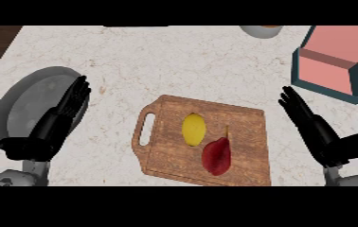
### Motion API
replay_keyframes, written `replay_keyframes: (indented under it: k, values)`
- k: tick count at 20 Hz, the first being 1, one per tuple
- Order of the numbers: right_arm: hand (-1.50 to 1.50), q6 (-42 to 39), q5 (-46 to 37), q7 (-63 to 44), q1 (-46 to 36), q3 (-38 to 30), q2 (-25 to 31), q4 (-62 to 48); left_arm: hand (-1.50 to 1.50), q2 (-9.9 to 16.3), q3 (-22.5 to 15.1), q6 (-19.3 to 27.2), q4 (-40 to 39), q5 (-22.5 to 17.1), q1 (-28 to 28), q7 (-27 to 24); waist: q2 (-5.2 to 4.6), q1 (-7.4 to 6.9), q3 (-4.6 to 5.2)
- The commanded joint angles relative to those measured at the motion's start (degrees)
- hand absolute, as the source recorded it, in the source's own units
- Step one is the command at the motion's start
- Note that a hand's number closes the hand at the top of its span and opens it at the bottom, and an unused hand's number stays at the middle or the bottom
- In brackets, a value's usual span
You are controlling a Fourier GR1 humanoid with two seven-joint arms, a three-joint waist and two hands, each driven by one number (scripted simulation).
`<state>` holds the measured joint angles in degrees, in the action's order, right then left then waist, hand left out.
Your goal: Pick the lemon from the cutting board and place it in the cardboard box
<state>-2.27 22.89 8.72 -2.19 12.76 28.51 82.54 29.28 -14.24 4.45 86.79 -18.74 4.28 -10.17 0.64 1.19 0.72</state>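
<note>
Both open hands, left hand (pixel 56 122) and right hand (pixel 311 126), flank the cutting board (pixel 245 126); its lemon (pixel 193 129) looks light, firm, smooth, best grasped across its narrow middle.

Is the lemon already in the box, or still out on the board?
Still out. The lemon lies on the cutting board, beside a red pear; the box sits apart, at the right.
</note>
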Motion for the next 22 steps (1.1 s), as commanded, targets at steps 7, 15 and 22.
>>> replay_keyframes:
  k: [7, 15, 22]
  values:
    - [-1.5, 18.4, -19.3, -11.6, -5.9, -6.4, 15.3, 18.4, 0.0, 4.8, 0.2, -0.1, 0.0, 6.2, 3.7, 0.5, 0.99, 3.33, 0.31]
    - [-1.5, 23.9, -38.5, -25.7, -2.5, 5.5, 16.0, 36.9, 0.0, 2.2, -1.6, -0.8, -0.4, 9.1, 8.8, 2.0, -0.36, -0.07, -0.56]
    - [-1.5, 11.2, -48.3, -44.6, -9.2, 13.8, 19.5, 43.9, 0.0, 1.6, -0.8, -1.9, -1.1, 9.3, 9.6, 3.6, -0.54, -1.5, -0.49]
